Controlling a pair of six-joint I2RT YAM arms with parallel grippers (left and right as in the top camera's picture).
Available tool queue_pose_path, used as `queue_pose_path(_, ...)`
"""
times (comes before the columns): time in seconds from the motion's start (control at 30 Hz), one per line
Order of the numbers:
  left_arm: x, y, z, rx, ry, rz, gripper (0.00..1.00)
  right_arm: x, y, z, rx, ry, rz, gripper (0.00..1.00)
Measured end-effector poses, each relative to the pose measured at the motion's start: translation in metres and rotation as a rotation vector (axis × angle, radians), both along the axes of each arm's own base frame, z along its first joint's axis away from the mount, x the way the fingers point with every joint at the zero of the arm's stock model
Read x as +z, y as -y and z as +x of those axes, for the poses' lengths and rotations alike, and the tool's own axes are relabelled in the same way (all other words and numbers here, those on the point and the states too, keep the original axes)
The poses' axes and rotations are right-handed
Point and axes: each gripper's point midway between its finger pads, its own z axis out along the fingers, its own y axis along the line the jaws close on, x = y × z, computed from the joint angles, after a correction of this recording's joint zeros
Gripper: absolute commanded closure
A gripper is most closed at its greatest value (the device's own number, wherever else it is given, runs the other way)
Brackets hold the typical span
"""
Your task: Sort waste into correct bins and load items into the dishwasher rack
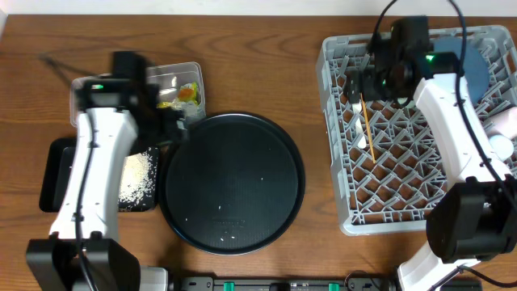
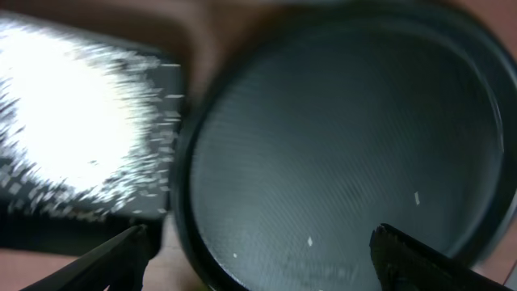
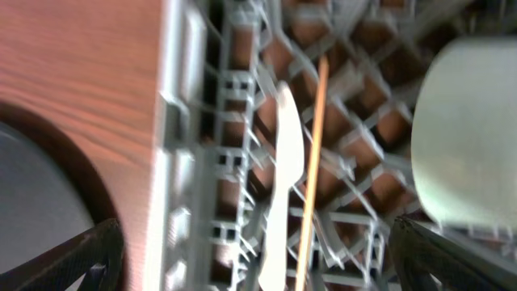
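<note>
My left gripper (image 1: 174,125) (image 2: 266,260) is open and empty, over the gap between the shallow black rectangular tray (image 1: 55,174) (image 2: 48,230) and the large round black tray (image 1: 234,182) (image 2: 347,137). A heap of white rice (image 1: 137,178) (image 2: 73,121) lies in the rectangular tray. The snack wrapper (image 1: 186,93) lies in the clear tub (image 1: 192,71). My right gripper (image 1: 367,81) (image 3: 262,271) is open and empty above the grey rack (image 1: 404,178) (image 3: 202,162). The wooden stick (image 1: 366,121) (image 3: 313,153) and white utensil (image 3: 283,178) lie in the rack. A pale mint bowl (image 3: 464,129) sits beside them.
The dark-blue bowl (image 1: 475,61), a pink cup (image 1: 509,120) and a light-blue cup (image 1: 501,147) stand in the rack's right side. A few white grains (image 1: 220,208) are scattered on the round tray. The view from the left wrist is motion-blurred.
</note>
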Motion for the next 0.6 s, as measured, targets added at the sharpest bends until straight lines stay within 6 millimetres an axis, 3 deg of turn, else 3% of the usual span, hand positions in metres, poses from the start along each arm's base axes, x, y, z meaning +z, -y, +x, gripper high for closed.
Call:
queue_pose_path(0.07, -0.001, 0.01, -0.007, -0.066, -0.021, 0.002, 0.12, 0.006, 0.001, 0.001, 0.001, 0.004, 0.041, 0.01)
queue_pose_path(0.17, -0.002, 0.01, -0.022, -0.103, -0.078, 0.011, 0.12, 0.008, 0.012, -0.007, -0.028, -0.041, 0.107, 0.01)
queue_pose_path(0.3, -0.003, -0.001, -0.041, -0.095, -0.16, 0.022, 0.12, 0.002, 0.046, -0.033, -0.131, -0.164, 0.159, 0.01)
queue_pose_path(0.4, -0.003, -0.009, -0.044, -0.073, -0.171, 0.027, 0.12, 0.004, 0.066, -0.055, -0.195, -0.232, 0.166, 0.01)
queue_pose_path(0.6, 0.007, -0.016, -0.055, -0.041, -0.071, 0.03, 0.12, 0.034, 0.081, -0.09, -0.245, -0.18, 0.116, 0.01)
